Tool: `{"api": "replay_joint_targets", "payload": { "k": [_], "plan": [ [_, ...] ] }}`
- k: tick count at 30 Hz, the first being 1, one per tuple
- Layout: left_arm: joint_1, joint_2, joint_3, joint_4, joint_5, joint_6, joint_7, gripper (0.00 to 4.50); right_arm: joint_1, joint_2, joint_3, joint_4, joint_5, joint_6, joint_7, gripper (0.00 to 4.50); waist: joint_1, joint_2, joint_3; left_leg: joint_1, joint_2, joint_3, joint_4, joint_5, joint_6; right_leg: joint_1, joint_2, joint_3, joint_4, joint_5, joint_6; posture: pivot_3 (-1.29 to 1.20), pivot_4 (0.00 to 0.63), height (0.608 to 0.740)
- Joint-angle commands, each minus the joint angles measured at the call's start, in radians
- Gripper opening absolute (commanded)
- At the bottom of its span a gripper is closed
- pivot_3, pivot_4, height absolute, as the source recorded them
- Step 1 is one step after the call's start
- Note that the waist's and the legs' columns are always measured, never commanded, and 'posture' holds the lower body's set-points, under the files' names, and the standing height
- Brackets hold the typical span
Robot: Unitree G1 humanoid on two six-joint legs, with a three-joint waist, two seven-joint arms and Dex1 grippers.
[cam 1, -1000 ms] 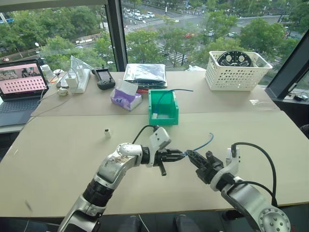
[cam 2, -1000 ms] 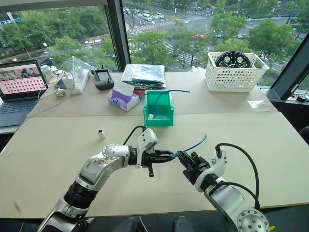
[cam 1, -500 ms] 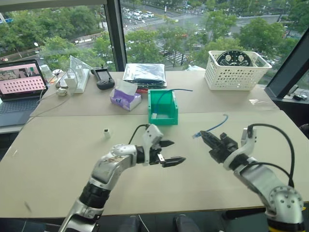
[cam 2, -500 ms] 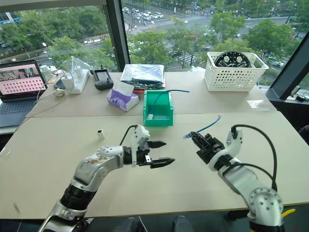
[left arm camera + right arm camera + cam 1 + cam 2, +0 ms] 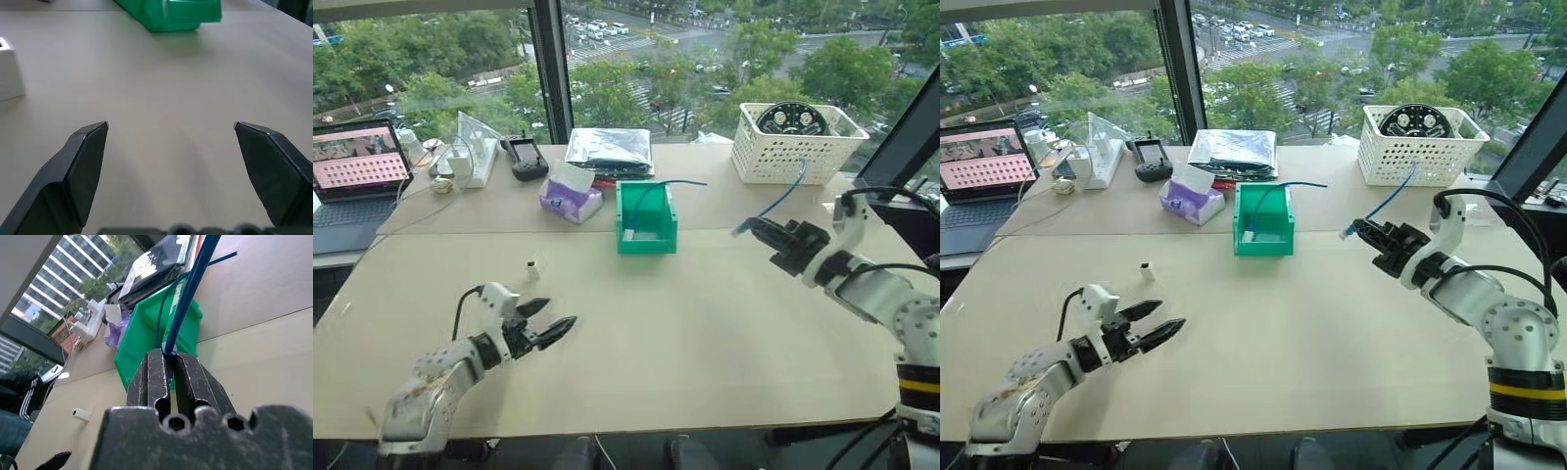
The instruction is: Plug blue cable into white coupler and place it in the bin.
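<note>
The right gripper (image 5: pixel 1363 231), clamped on the blue cable (image 5: pixel 1389 199), is waiting right of the bin (image 5: pixel 1263 221); the left gripper (image 5: pixel 1163 321), fingers apart, is likely going for the white coupler (image 5: pixel 1145 271) next.

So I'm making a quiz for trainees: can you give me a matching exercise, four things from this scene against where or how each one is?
Things:
1. cable
2. coupler
3. bin
4. left end effector

States:
A. open, low over the table
B. clamped in the right end effector
C. lying loose on the table
D. beside the tissue pack

Pairs: 1-B, 2-C, 3-D, 4-A
</note>
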Motion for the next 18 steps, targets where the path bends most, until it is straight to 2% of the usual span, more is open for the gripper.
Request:
{"api": "replay_joint_targets", "payload": {
  "k": [1, 4, 7, 12, 18],
  "plan": [
    [0.001, -0.082, -0.012, -0.06, 0.14, -0.026, 0.259, 4.44, -0.059, 0.022, 0.016, 0.022, -0.08, 0.023, 0.08, 0.0, 0.002, 0.0, 0.0, 0.0, 0.0, 0.001, 0.0, 0.0, 0.0, 0.0, -0.001, 0.0, -0.001, 0.001, 0.001, 0.0, 0.15, 0.734],
    [-0.041, -0.134, -0.053, -0.049, 0.21, -0.009, 0.375, 4.44, -0.086, 0.05, 0.023, 0.037, -0.133, 0.035, 0.113, 0.0, 0.011, 0.0, 0.0, -0.001, -0.001, 0.001, 0.001, 0.0, 0.0, 0.001, -0.001, 0.0, -0.003, 0.003, 0.001, 0.0, 0.15, 0.734],
    [-0.119, -0.152, -0.097, 0.042, 0.305, -0.042, 0.465, 4.44, -0.106, 0.077, 0.015, 0.037, -0.169, 0.043, 0.129, 0.0, 0.011, -0.001, 0.0, -0.002, -0.001, 0.0, 0.001, 0.0, 0.0, 0.001, -0.001, -0.001, -0.003, 0.004, 0.001, 0.0, 0.15, 0.734],
    [-0.26, -0.157, -0.116, 0.23, 0.375, -0.113, 0.529, 4.44, -0.078, 0.092, -0.022, -0.011, -0.192, 0.06, 0.128, 0.0, 0.009, -0.001, 0.0, -0.003, -0.002, 0.0, 0.0, 0.0, 0.0, -0.001, 0.0, -0.002, -0.003, 0.005, 0.001, 0.0, 0.15, 0.734],
    [-0.372, -0.151, -0.149, 0.416, 0.422, -0.19, 0.533, 4.44, -0.018, 0.114, -0.069, -0.084, -0.192, 0.066, 0.089, 0.0, 0.009, -0.001, 0.0, -0.004, -0.002, 0.0, 0.0, 0.0, 0.001, -0.001, -0.001, -0.002, -0.003, 0.005, 0.001, 0.0, 0.15, 0.734]
  ]
}}
